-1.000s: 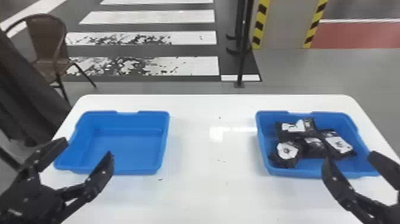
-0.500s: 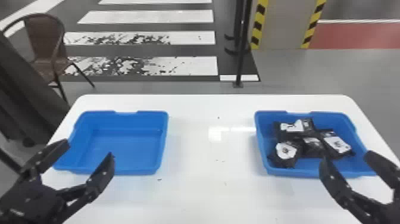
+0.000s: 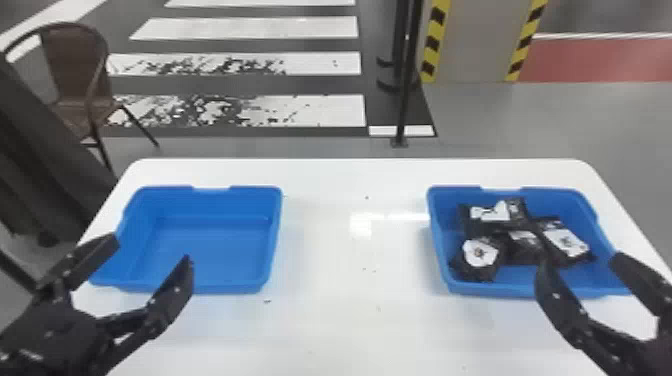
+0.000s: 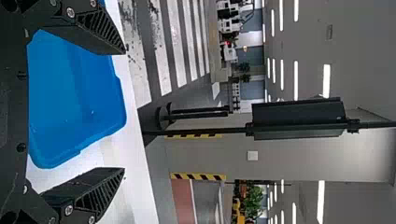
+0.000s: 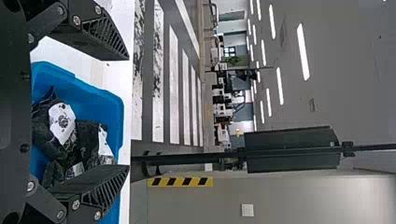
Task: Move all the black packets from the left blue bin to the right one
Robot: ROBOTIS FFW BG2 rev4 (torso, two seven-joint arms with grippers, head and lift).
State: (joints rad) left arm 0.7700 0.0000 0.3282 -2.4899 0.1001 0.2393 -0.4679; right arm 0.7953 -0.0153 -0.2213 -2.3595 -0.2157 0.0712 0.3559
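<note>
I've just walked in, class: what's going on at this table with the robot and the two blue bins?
No one is handling anything at this moment. The robot's left black two-fingered tool is open and empty by the near side of the left blue plastic bin, which is empty. The right black two-fingered tool is also open and empty, near the right blue plastic bin. The black packets with white labels lie heaped there.

Black through and through, this left gripper (image 3: 151,250), and the right gripper (image 3: 581,260) is a match! Look at those tapering, wedge-shaped fingers (image 4: 84,38), slanted ribs (image 4: 100,29) lining their sides, silvery screws (image 4: 70,12) gleaming by the joints, and a flat black plate (image 5: 14,102) behind, with small round recesses (image 5: 24,148).
</note>
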